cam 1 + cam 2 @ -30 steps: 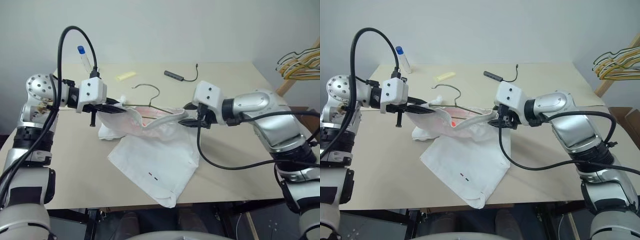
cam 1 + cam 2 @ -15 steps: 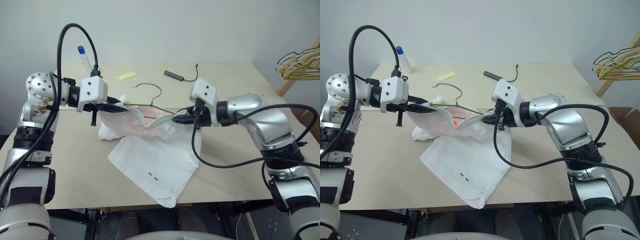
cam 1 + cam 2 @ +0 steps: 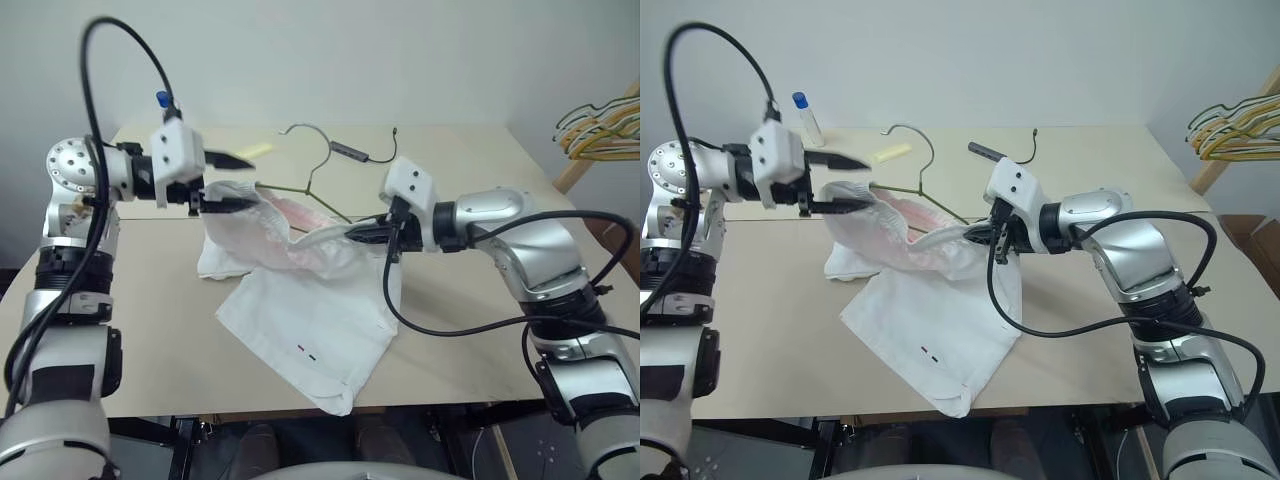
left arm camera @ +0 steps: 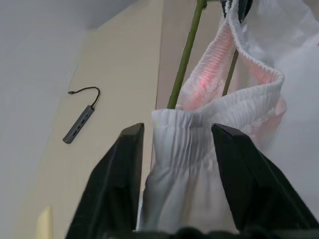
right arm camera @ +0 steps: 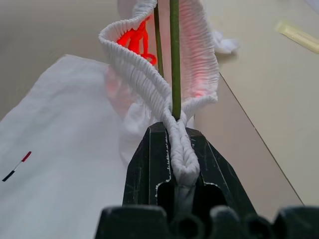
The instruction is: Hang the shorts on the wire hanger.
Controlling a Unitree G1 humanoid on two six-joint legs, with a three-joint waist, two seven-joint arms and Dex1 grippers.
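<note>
Since a second ago: left gripper (image 3: 232, 180) has risen and spread its fingers, hanger hook tipped up | near: right gripper (image 3: 985, 235) clamped on shorts (image 3: 310, 320) waistband, against the wire | step: threading waistband onto wire hanger (image 3: 310, 175); next, carry hanger and shorts off to the right | far: gathered white elastic, thin olive wire, beige table (image 3: 460, 160)

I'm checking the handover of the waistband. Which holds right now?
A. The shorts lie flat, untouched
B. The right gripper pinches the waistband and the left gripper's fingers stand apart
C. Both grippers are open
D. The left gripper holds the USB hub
B: the right gripper is clamped on the waistband of the shorts, while the left gripper has its fingers spread either side of the cloth.
</note>
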